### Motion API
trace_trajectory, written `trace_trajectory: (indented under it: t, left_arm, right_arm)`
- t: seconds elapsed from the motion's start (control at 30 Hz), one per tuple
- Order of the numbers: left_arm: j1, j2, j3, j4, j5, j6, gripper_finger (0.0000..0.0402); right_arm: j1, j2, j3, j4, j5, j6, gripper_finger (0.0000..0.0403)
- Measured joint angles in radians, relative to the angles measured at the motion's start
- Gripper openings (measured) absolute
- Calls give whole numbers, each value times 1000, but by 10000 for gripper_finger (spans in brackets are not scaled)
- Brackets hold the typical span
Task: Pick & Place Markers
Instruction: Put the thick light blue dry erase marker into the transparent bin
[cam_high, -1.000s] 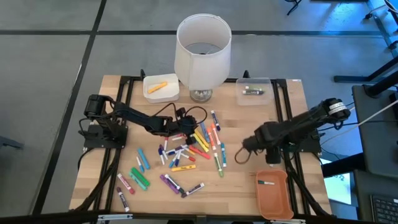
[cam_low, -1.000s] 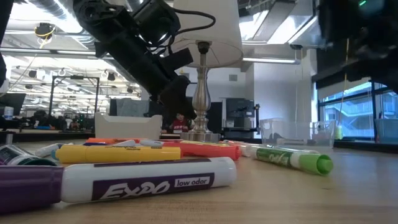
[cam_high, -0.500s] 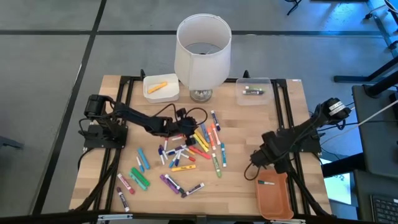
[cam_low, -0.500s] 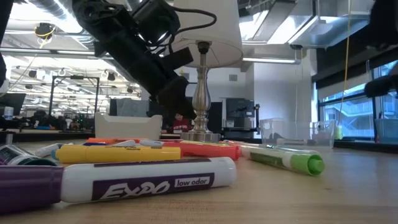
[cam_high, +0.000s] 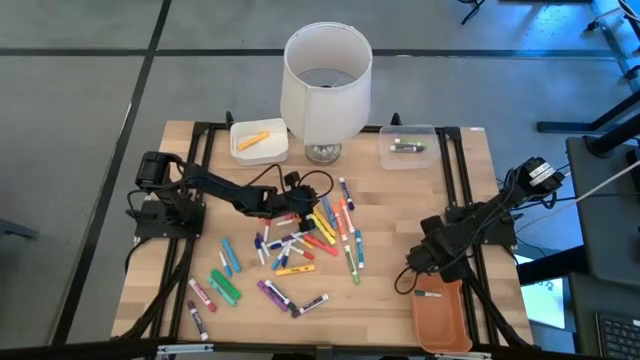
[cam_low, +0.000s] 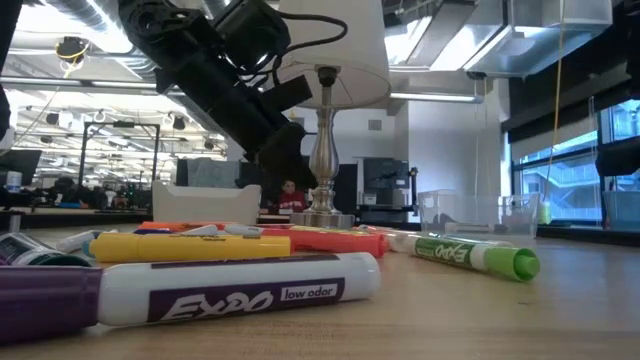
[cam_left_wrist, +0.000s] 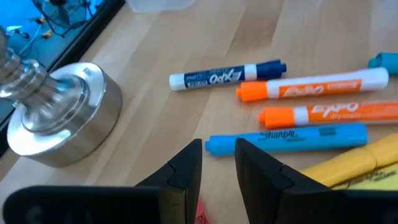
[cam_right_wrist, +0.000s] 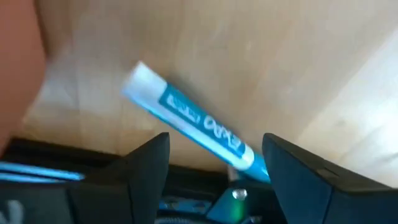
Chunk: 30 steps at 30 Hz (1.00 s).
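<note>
Right wrist view is the blurry one: a white-and-blue marker (cam_right_wrist: 189, 124) lies slanted between the right gripper's (cam_right_wrist: 214, 165) two dark fingers, which stand wide apart, and whether it touches either finger I cannot tell. From the high view that gripper (cam_high: 418, 262) sits at the far end of the orange plastic tray (cam_high: 440, 322), where a small dark marker (cam_high: 431, 295) lies, details too small to read. Across the table, the left gripper (cam_high: 291, 203) is down at the edge of the scattered pile of coloured markers (cam_high: 300, 245), on the side toward the tray's far-off white-shaded lamp with its metal base (cam_high: 322, 152). Left wrist view shows its fingers (cam_left_wrist: 186, 168) parted by a narrow gap, gripping nothing, tips just beside the cap end of a light blue highlighter (cam_left_wrist: 286, 138). Low view cuts off the right gripper.
</note>
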Motion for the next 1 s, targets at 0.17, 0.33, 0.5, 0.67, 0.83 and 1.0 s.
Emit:
trace_trajectory:
  t: [0.17, 0.33, 0.5, 0.67, 0.83, 1.0]
  left_arm:
    - [0, 0, 0, 2, 0, 0, 92]
    - [0, 0, 0, 1, 0, 0, 91]
    - [0, 0, 0, 2, 0, 10, 89]
    - [0, 0, 0, 28, 0, 26, 88]
    - [0, 0, 0, 51, 0, 36, 88]
    - [0, 0, 0, 50, 0, 36, 88]
  right_arm:
    - [0, 0, 0, 32, 17, 0, 257]
    - [0, 34, -12, 31, 14, 11, 249]
    - [-4, 104, -7, 31, 15, 13, 221]
    - [-24, 124, 18, 32, 16, 7, 178]
    - [-39, 124, 51, 29, 17, 1, 133]
    - [-54, 124, 91, 23, 19, -3, 105]
